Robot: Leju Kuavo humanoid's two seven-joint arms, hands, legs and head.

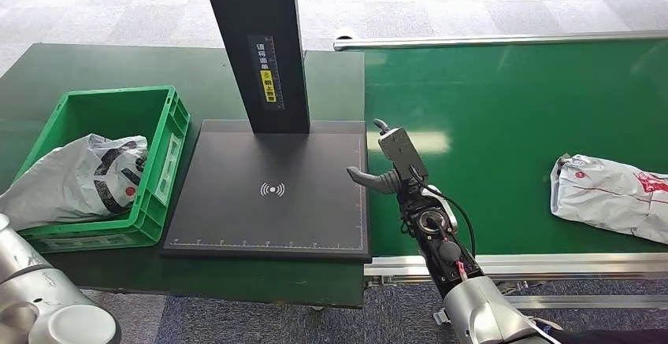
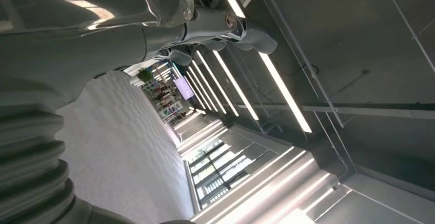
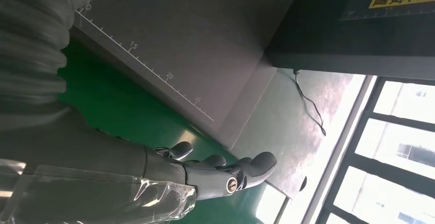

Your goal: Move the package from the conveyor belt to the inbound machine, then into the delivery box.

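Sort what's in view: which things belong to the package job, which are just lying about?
Job:
package, lying on the conveyor belt
inbound machine, plate bare
green box
right hand, open over the belt's edge, holding nothing

Lying about:
bag already in the box
cable behind the machine
carpet floor
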